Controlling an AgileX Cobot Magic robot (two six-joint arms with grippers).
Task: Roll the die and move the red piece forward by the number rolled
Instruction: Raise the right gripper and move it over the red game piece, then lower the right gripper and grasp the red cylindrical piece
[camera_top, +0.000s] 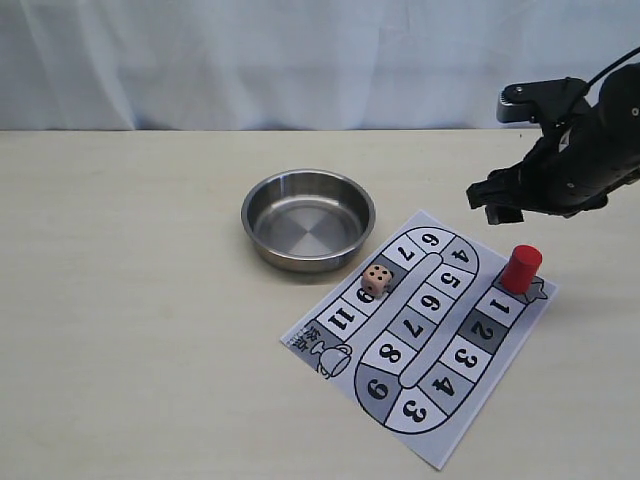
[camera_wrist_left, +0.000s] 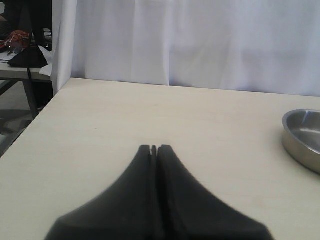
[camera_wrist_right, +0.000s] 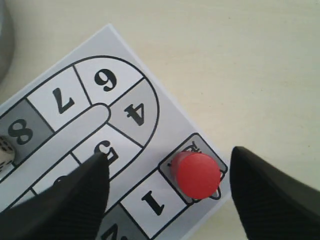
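Observation:
The red piece (camera_top: 521, 268) (camera_wrist_right: 196, 174) stands upright on the start square at the end of the paper board (camera_top: 420, 335), beside square 1. The pale die (camera_top: 377, 280) rests on the board near squares 7 and 9, several dark dots on its top; its edge shows in the right wrist view (camera_wrist_right: 5, 154). My right gripper (camera_top: 497, 197) (camera_wrist_right: 167, 162) hangs open above and behind the red piece, which lies between the jaws in the wrist view, untouched. My left gripper (camera_wrist_left: 154, 148) is shut and empty over bare table, out of the exterior view.
A steel bowl (camera_top: 308, 217) (camera_wrist_left: 303, 138) sits empty just behind the board's far left corner. The wooden table (camera_top: 120, 300) stretches bare to the left. A white curtain (camera_top: 250, 60) hangs behind the table.

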